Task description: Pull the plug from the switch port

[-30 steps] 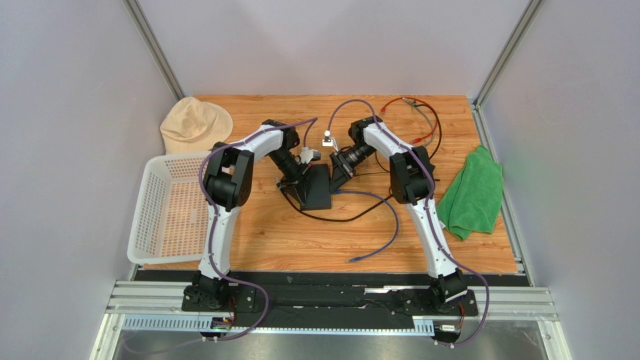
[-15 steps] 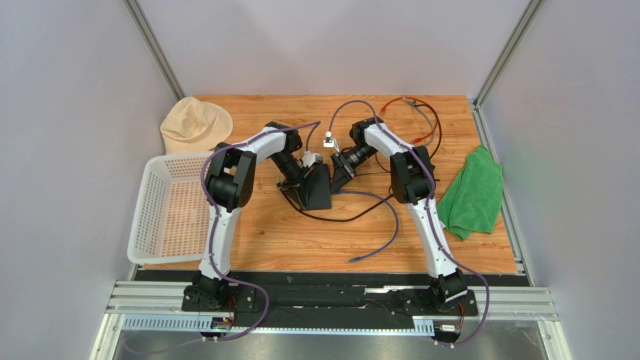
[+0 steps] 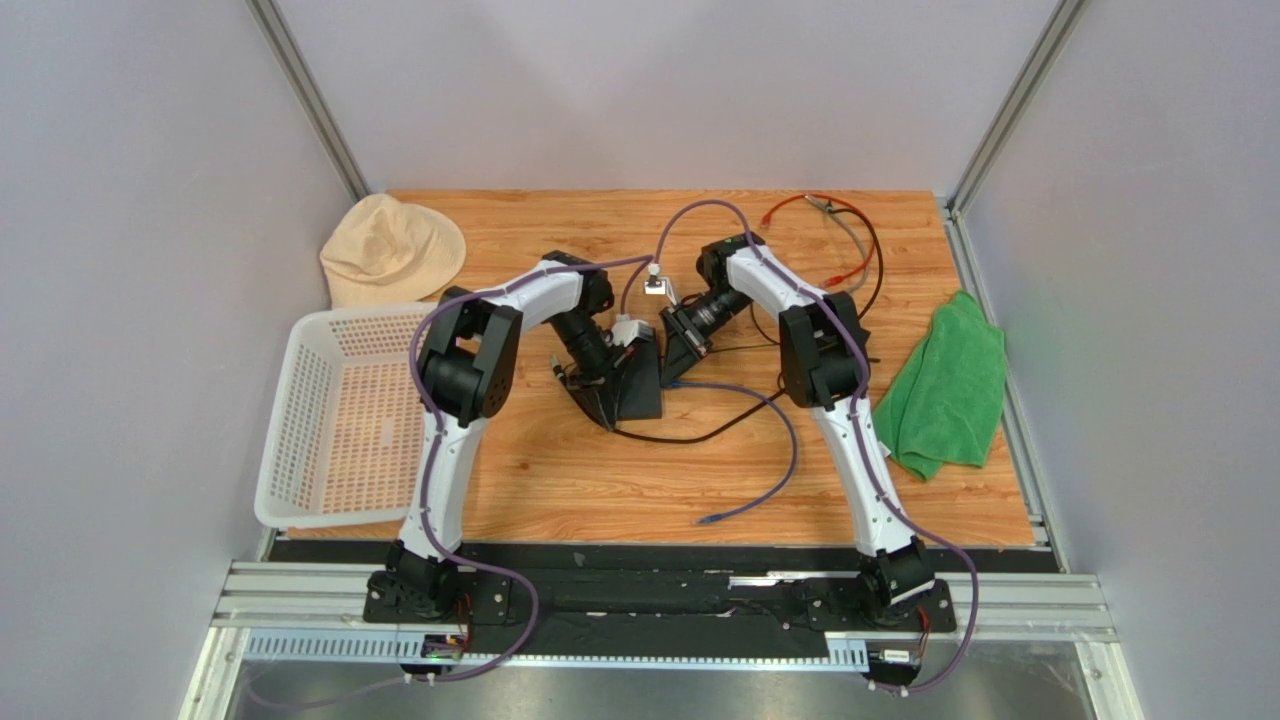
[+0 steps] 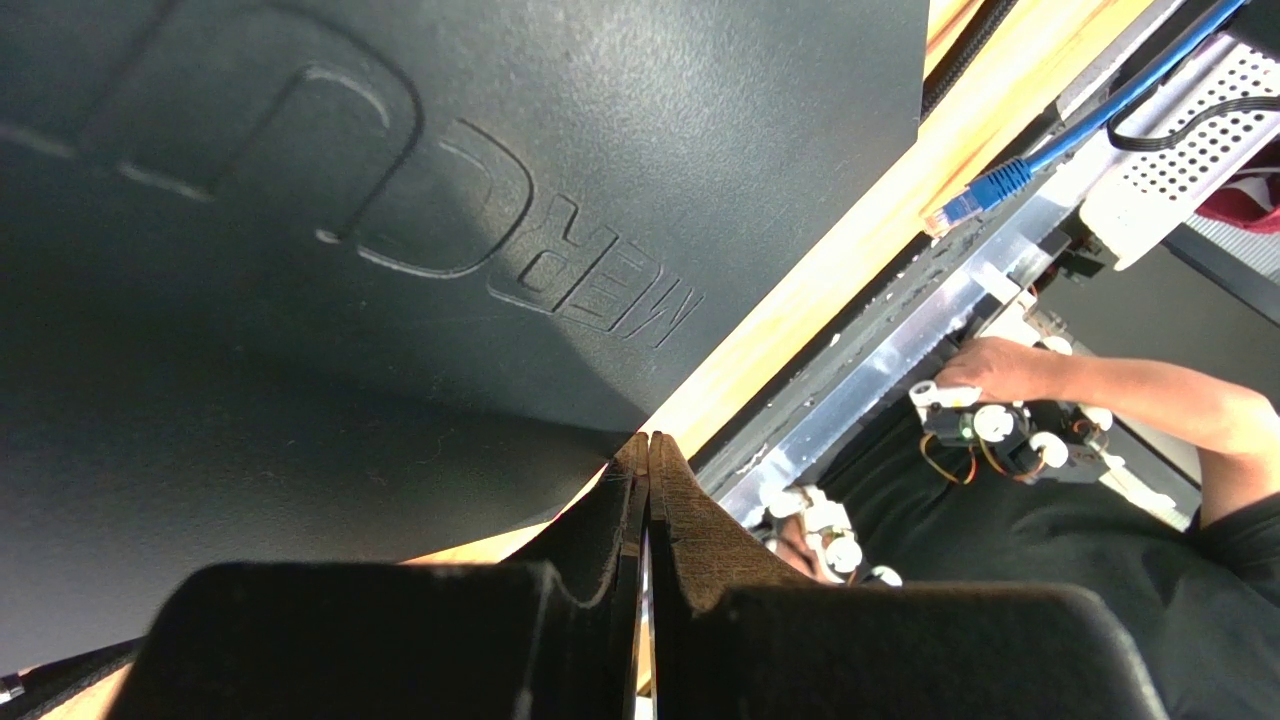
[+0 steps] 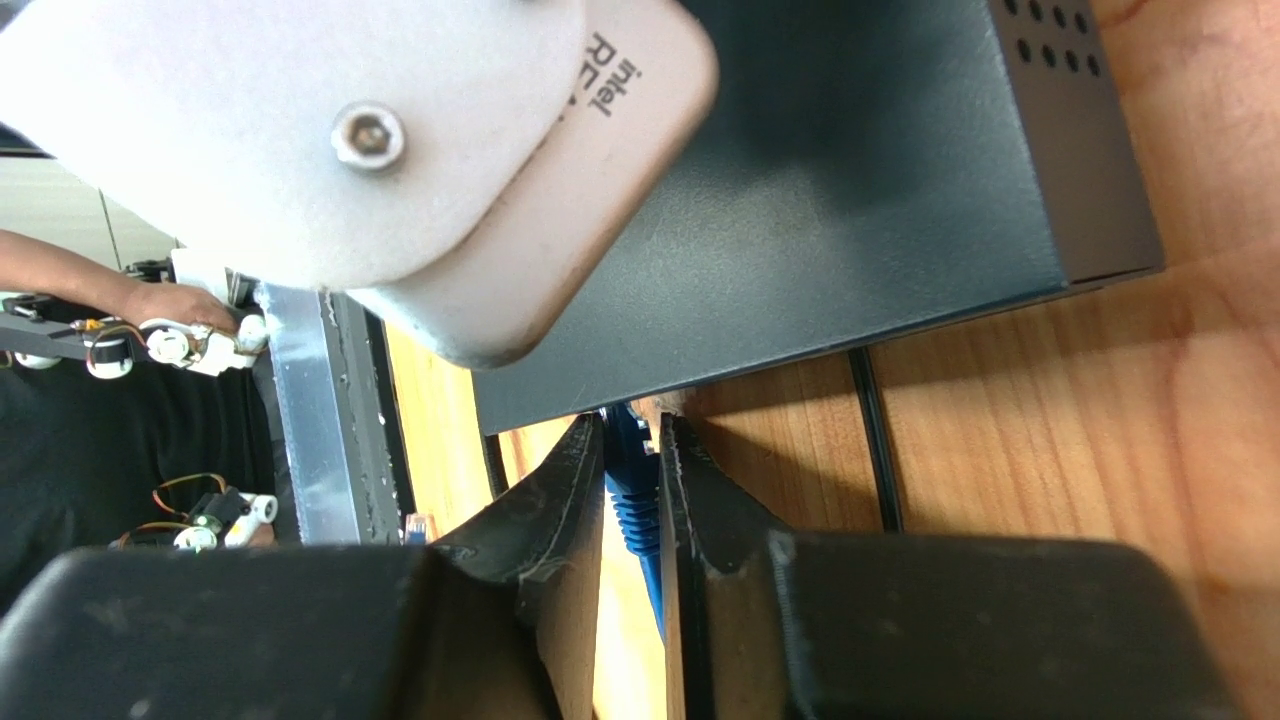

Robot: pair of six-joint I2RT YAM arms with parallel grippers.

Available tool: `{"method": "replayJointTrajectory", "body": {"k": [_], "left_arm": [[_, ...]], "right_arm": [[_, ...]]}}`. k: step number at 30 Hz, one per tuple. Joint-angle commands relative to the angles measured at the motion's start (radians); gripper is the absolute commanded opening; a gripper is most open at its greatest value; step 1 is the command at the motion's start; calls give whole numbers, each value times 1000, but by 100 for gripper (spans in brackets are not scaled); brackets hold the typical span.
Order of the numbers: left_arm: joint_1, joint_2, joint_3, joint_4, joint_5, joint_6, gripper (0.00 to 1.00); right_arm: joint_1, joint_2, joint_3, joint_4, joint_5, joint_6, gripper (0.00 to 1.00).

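Right wrist: right end effector (image 5: 631, 438) (wider before) now pinches the plug (image 5: 628, 507).

White links (image 3: 436, 465), black joints (image 3: 458, 368), purple cables (image 3: 703, 206) — left tool (image 4: 648, 443), right tool (image 5: 631, 435) black.

Between the right fingers (image 5: 559, 507) the plug (image 5: 628, 503) shows only its blue boot. Its tip and the port are hidden at the box (image 5: 842, 165) edge, just past the fingertips. Farther past them, a white camera housing (image 5: 301, 135) covers the box's corner. Past the left fingers (image 4: 606, 518), the box runs out of view.
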Motion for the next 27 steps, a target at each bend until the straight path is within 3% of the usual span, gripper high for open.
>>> {"method": "replayJointTrajectory", "body": {"k": [1,8,13,19,24,27], "left_arm": [[6,62,-13,149,-137,50,7],[12,65,-11,148,-123,50,6],[22,55,-1,133,-107,59,0],[52,-27,56,57,182,151,0],[52,-13,65,88,198,122,0],[52,28,81,120,94,66,0]], "right_arm": [[54,37,-12,-194,189,9,6],[49,31,-9,-206,327,32,0],[39,29,-4,-216,370,31,0],[36,17,-22,-219,378,22,0],[34,17,-30,-220,375,25,0],[33,22,-32,-219,376,29,0]]}}
